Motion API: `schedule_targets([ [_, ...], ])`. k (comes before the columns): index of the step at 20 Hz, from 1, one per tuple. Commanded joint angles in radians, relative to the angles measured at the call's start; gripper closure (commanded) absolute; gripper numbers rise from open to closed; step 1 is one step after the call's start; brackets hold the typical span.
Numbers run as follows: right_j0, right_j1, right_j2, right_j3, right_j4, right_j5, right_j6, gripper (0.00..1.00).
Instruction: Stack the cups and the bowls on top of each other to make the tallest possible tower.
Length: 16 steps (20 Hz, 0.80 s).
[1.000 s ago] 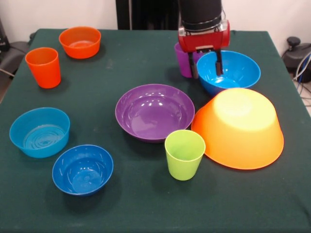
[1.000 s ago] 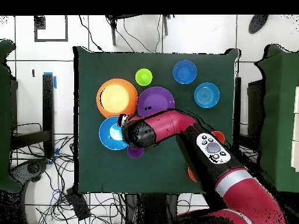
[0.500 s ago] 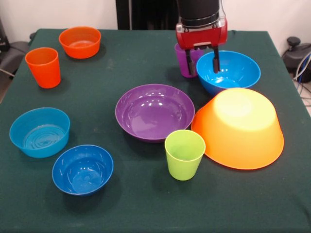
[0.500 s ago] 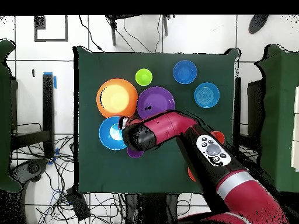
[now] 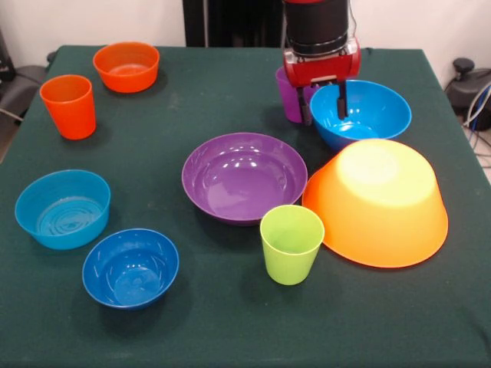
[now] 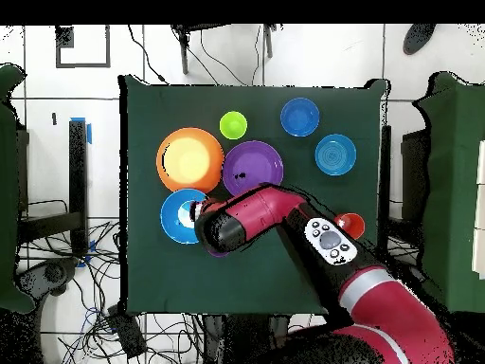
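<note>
Risk lies with the open gripper (image 5: 323, 101), whose fingers straddle the near-left rim of the blue bowl (image 5: 372, 113) at far right, just beside the purple cup (image 5: 288, 93): closing or descending carelessly could topple that cup or drag the bowl.

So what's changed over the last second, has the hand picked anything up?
Nothing picked up. The hand has lowered a little and shifted slightly, its open fingers straddling the near rim of the large blue bowl, beside the purple cup. The arm has swung enough to uncover the orange cup in the overhead view. Every cup and bowl stayed put.
</note>
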Motion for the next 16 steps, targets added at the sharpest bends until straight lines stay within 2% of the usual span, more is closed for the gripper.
schedule_targets([
  [1,0.061,0.111,-0.057,-0.052,-0.144,-0.031,-0.117,0.0],
  [3,0.065,0.129,-0.059,-0.069,-0.155,-0.033,-0.113,0.0],
  [9,0.059,0.12,-0.05,-0.066,-0.157,-0.034,-0.095,0.0],
  [10,0.059,0.118,-0.048,-0.066,-0.16,-0.036,-0.091,1.0],
  [16,0.056,0.115,-0.05,-0.06,-0.153,-0.053,-0.071,1.0],
])
